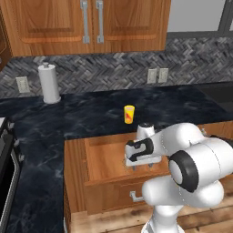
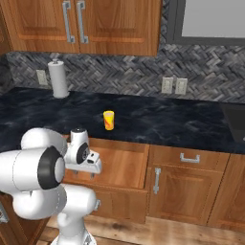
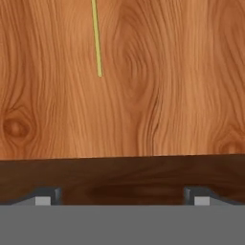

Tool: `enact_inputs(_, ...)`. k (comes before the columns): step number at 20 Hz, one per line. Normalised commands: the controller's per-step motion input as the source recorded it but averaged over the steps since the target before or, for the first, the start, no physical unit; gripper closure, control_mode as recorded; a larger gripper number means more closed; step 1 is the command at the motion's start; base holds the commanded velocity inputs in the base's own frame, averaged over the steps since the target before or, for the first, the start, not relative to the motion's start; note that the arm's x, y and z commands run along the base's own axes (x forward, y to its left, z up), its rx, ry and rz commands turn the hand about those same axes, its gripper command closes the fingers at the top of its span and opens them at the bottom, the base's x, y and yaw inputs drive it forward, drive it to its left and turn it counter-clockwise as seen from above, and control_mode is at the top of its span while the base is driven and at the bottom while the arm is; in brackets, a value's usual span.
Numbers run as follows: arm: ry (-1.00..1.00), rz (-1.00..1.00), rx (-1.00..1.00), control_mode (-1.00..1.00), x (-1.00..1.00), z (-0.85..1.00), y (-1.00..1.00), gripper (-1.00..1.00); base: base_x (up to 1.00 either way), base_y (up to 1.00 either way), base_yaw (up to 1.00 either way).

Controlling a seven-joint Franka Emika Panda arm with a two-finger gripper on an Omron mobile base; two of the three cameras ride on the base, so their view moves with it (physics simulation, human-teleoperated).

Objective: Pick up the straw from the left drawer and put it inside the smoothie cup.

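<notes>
Gripper: I see my gripper hanging over the pulled-out drawer, fingers pointing down. In the hand view the two fingertips stand far apart at the bottom corners, so the jaws are wide with nothing between them.

Straw: I see the straw as a thin olive line lying flat on the drawer's wooden bottom. In the hand view it runs in from the top edge and ends left of centre, well apart from both fingertips. I cannot make it out in the base views.

Drawer: it is open below the dark counter; the hand view looks straight down on its floor, with a darker wood band at the lower edge.

Cup: the yellow cup stands upright on the counter, just behind the drawer opening, apart from the arm.

Other: a white towel roll stands upright at the back left of the counter, near the backsplash.
</notes>
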Motion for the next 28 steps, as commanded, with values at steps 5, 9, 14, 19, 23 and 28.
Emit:
enact_inputs(5, 0.01, 0.0, 0.0, -1.0, 0.4, 0.0, 0.09, -1.0, 0.0, 0.0, 0.0)
enact_inputs(9, 0.0, 0.0, 0.0, -1.0, 0.43, 0.0, 0.09, -1.0, 0.0, 0.0, 0.0)
enact_inputs(14, 0.0, 0.0, 0.0, -1.0, 0.48, -0.07, 0.15, -1.0, 0.0, 0.0, 0.0)
enact_inputs(19, 0.0, 0.0, 0.0, -1.0, 0.43, -0.18, 0.11, -1.0, 0.0, 0.0, 0.0)
enact_inputs(23, -0.01, 0.0, 0.0, -1.0, 0.33, -0.33, 0.05, -1.0, 0.0, 0.0, 0.0)
enact_inputs(28, -0.05, 0.0, 0.0, -1.0, 0.27, -0.41, 0.0, -1.0, 0.0, 0.0, 0.0)
